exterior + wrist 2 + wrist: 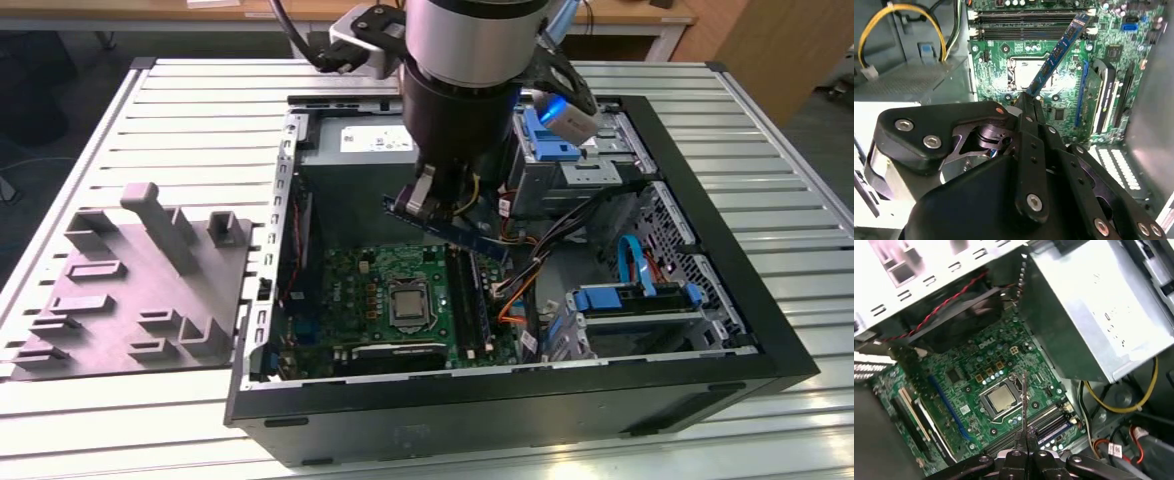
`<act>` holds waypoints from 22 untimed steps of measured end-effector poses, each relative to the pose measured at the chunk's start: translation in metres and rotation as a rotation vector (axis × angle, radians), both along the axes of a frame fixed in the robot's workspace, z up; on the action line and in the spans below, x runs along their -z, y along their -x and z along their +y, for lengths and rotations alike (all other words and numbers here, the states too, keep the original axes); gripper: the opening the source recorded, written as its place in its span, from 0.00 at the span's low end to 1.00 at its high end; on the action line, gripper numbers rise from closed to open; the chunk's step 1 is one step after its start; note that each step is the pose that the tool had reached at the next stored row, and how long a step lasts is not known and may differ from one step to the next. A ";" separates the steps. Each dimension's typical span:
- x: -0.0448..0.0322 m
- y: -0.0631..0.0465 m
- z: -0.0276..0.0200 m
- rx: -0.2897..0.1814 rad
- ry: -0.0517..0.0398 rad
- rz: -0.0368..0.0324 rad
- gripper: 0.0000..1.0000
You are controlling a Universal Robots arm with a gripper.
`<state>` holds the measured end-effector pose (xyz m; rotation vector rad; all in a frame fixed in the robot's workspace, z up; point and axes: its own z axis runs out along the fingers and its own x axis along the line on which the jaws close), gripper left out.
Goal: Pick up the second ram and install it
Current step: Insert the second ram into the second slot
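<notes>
My gripper (427,197) reaches down into the open computer case (534,395) and is shut on the second ram (470,239), a thin blue stick held tilted above the green motherboard (363,290). In the second wrist view the second ram (1059,52) runs out from the fingertips (1025,111) towards the black memory slots (1029,24), its far end over them. The first wrist view shows the second ram (1025,400) edge-on, above the processor socket (999,400) and close to the memory slots (1046,424). It hangs above the board, not seated in a slot.
The silver power supply (358,140) and the drive cage with blue clips (554,130) stand at the case's far side. Orange and blue cables (630,268) lie at the exterior view's right. A grey moulded fixture (134,290) rests on the slatted table outside the case.
</notes>
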<state>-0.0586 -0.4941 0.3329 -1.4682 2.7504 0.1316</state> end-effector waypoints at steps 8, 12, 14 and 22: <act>0.0008 0.000 0.0000 0.146 0.0000 0.0000 0.12; 0.0012 0.000 0.0000 0.219 0.0000 0.0000 0.12; 0.0014 0.000 0.0000 0.255 0.0000 0.0000 0.12; 0.0022 0.000 0.0000 0.401 0.0000 0.0001 0.12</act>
